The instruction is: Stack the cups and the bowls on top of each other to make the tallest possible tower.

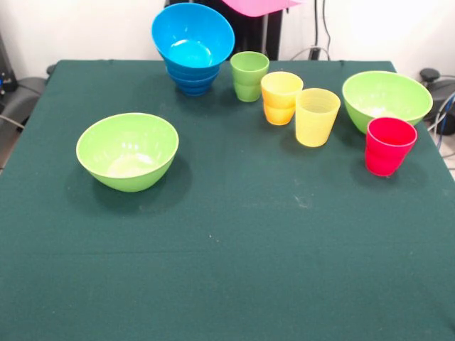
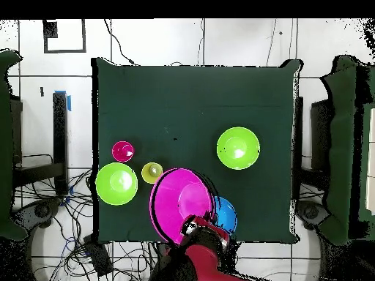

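No writing shows on cups (image 1: 317, 116), bowls (image 1: 128, 150) or tower (image 1: 193, 48).

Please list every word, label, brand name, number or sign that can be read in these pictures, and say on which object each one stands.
None: no readable text appears in either view.
The cups: green, orange, yellow and red, are plain.
The bowls: two lime green, the blue stack and the pink bowl, carry no marking.
The green tablecloth is unmarked.
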Tool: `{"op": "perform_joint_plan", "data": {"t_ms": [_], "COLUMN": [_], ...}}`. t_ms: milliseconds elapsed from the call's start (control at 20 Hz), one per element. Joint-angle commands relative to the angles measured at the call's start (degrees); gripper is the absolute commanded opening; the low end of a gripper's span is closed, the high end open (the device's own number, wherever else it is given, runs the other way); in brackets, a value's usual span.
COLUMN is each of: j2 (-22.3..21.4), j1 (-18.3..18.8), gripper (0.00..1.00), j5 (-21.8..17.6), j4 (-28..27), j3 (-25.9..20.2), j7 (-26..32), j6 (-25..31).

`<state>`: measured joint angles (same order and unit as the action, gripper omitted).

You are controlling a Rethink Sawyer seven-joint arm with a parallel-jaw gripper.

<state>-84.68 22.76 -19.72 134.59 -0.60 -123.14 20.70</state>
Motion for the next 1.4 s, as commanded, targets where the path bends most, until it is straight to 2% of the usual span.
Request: {"op": "perform_joint_plan", "data": {"t_ms": [50,350,550,900,1150,1400], "j2": [0.23,-0.17,0.01,-3.97,-2.52,-0.62], "j1": [-0.62,-0.29,2.02,6.39,10.49,12.48], "gripper": [0.0,0.0,0.0,0.0,0.0,0.0], "j5": [-2.75,-2.4,-1.02,4.55,3.32,-0.38], "j4": [8.07,8.41,9.28,11.98,13.86,15.01], "j3": [3.83,3.98,2.31,1.11,-0.78,-1.6], "j7": [-4.7,-3.92,-0.33,7.99,8.47,4.22], "j6": [-1.89,-1.12,-1.82,1.93,-1.61,-5.16]}}
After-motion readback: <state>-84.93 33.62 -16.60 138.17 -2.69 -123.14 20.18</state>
